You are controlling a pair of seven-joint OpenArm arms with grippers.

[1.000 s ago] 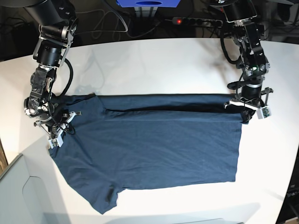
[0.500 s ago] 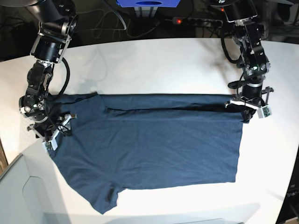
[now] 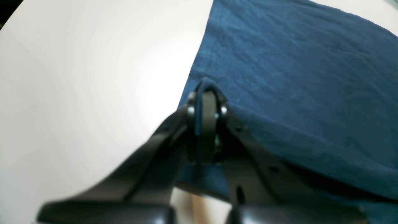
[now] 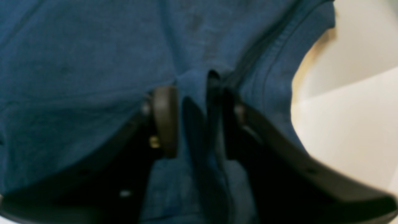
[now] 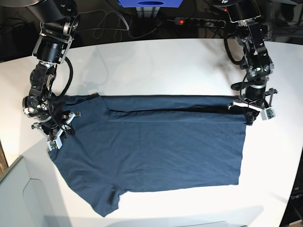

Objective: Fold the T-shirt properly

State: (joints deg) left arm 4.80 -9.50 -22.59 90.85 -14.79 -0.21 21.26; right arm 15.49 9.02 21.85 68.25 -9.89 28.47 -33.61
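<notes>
One T-shirt (image 5: 156, 142) on one table (image 5: 156, 66); two hands: left hand (image 3: 206, 102) pinching its hem, right hand (image 4: 192, 93) part-spread around a fold.

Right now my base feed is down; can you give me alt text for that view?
A dark navy-teal cotton T-shirt lies spread flat on a white table, its far edge folded over in a long strip. The left gripper pinches the strip's end on the view's right; the right gripper sits on the cloth at the opposite end.
</notes>
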